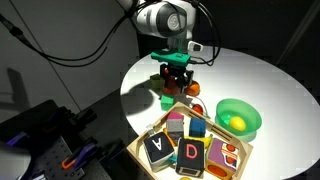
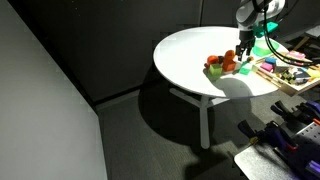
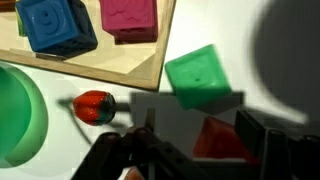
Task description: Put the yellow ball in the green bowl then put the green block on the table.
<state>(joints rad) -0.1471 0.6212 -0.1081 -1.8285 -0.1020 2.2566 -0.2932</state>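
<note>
In the wrist view the gripper [image 3: 200, 150] is dark, blurred and cut off by the frame's bottom edge, its jaws spread apart and clasping nothing. The smooth green block [image 3: 203, 75] sits on the white table [image 3: 210, 25], just beside the wooden tray [image 3: 120, 62] corner. In an exterior view the yellow ball [image 1: 235, 121] lies inside the round green bowl [image 1: 250, 108].

Spotted a wooden tray [image 1: 152, 128], crowded with blocks. Picked out a dark block marked A [image 1: 160, 148] right beside a dark block marked D [image 1: 190, 152]. Up close, caught a blue block [image 3: 55, 25] next to a pink block [image 3: 128, 17] inside it, and a toy strawberry [image 3: 93, 107] just off its edge.
</note>
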